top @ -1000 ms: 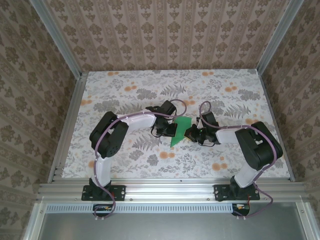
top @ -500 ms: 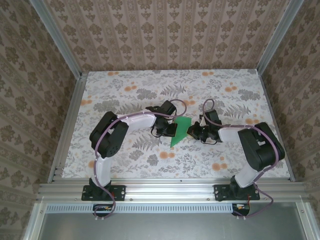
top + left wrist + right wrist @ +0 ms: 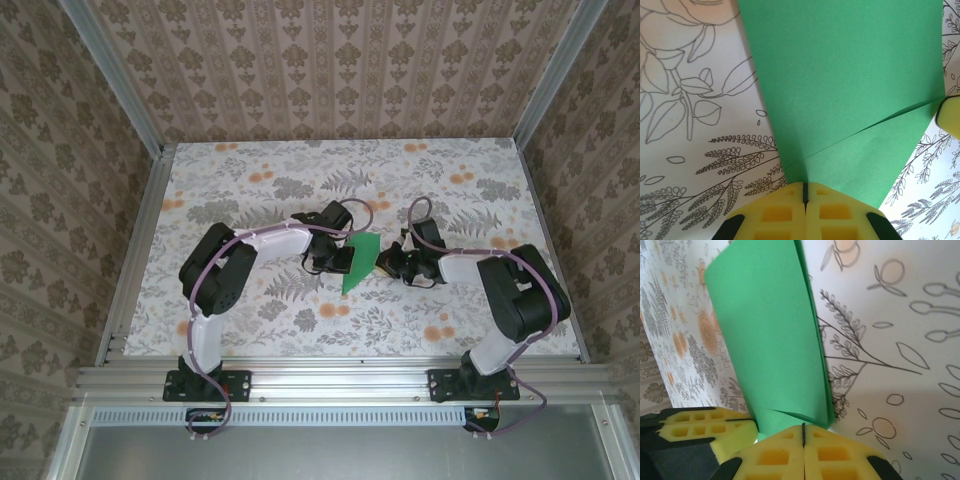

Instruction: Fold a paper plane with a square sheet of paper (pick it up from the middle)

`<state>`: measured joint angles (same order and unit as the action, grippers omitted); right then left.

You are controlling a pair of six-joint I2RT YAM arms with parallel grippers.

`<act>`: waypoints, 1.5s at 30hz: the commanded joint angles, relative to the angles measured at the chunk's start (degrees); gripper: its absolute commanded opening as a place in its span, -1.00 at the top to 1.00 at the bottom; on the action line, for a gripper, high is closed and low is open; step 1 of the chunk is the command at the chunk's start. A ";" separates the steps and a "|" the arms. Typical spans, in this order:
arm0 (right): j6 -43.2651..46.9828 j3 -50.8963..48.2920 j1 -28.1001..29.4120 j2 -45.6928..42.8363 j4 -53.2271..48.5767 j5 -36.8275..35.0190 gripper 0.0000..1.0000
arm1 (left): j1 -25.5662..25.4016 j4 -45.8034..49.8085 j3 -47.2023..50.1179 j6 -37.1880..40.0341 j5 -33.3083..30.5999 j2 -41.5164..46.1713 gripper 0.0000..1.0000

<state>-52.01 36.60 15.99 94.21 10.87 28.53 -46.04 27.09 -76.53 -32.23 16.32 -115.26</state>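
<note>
The square sheet of paper [image 3: 362, 262] is bright green and partly folded, lying mid-table between my two grippers. My left gripper [image 3: 342, 260] is at its left side. In the left wrist view the sheet [image 3: 850, 85] shows a slanting crease, and its near corner runs into my shut left gripper [image 3: 804, 188]. My right gripper [image 3: 386, 264] is at the sheet's right edge. In the right wrist view the sheet [image 3: 770, 340] curls over in a rounded fold, and its lower edge enters my shut right gripper [image 3: 803, 430]. The left gripper's yellow fingers [image 3: 695, 432] touch the sheet at lower left.
The floral-print table [image 3: 250, 180] is bounded by aluminium rails [image 3: 135, 250] and patterned walls on three sides. Both arms' elbows [image 3: 215, 265] reach inward, and the grippers stand very close together. The right gripper's fingertip [image 3: 950, 116] shows at the sheet's right edge.
My right gripper has shifted a little right and away from the near edge, farther from the left gripper. The left arm has stayed still.
</note>
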 commanded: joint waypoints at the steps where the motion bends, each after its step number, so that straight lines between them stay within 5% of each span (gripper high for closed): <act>1: 1.18 1.80 -0.26 0.57 -1.88 -0.41 0.87 | 0.40 4.02 0.96 -0.07 -2.32 -2.56 1.00; 8: 0.86 1.16 -0.26 5.81 -0.66 -1.10 0.88 | 0.44 3.72 1.03 -0.12 -2.25 -2.36 1.00; 16: 1.05 -0.09 0.38 -3.86 -2.11 1.26 0.87 | 1.00 2.84 1.80 -0.68 -1.46 -1.73 1.00; 25: -5.68 -1.84 8.21 -1.21 8.20 0.86 0.87 | 1.91 1.31 2.70 -1.35 0.22 -1.62 1.00; 33: -2.68 -1.53 8.97 3.07 2.71 -4.02 0.88 | 1.92 0.86 3.24 -1.52 0.74 -1.93 1.00; 45: -3.93 -1.79 13.28 -5.25 1.69 -3.92 0.88 | 2.12 0.77 3.06 -2.05 1.35 -2.60 1.00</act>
<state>-54.68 35.24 27.33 89.36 12.40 25.69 -44.53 25.65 -75.50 -33.45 19.94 -115.26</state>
